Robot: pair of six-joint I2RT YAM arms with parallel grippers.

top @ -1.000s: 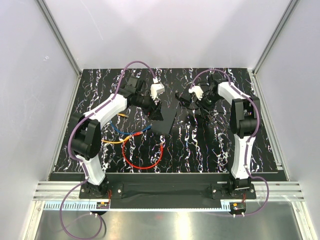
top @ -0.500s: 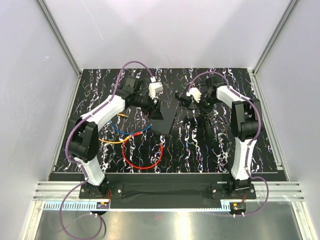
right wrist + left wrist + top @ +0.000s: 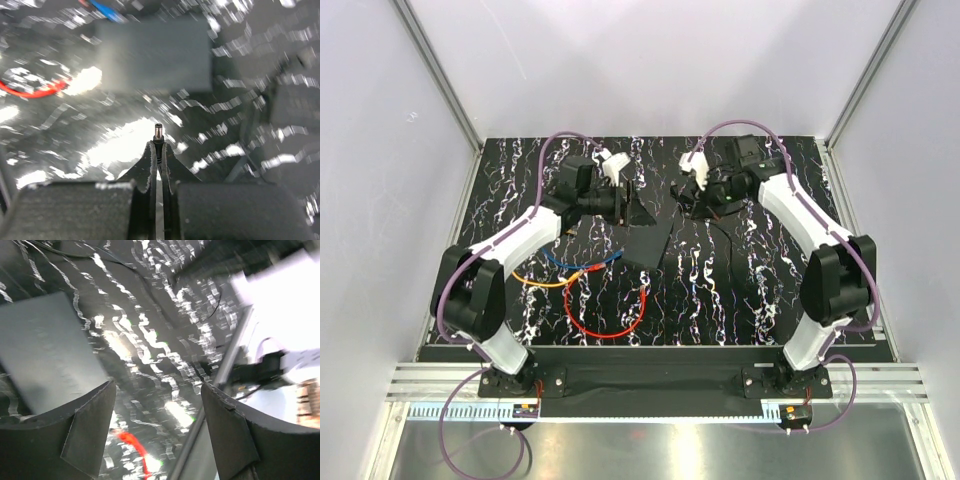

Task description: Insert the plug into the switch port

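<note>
Currently, I read the right gripper (image 3: 158, 150) as clamped on the plug (image 3: 158, 131). The plug's metal barrel tip stands clear of the fingertips and points toward the black box (image 3: 152, 55), apart from its near edge. The switch port in that edge is too blurred for me to locate. The left gripper (image 3: 157, 415) has its fingers spread and holds nothing; it sits by the box's far end. A red cable (image 3: 605, 325) loops on the table (image 3: 740, 290), toward the arm bases from the box.

Top view bright, sharp; wrist views blurry w/ glare.
</note>
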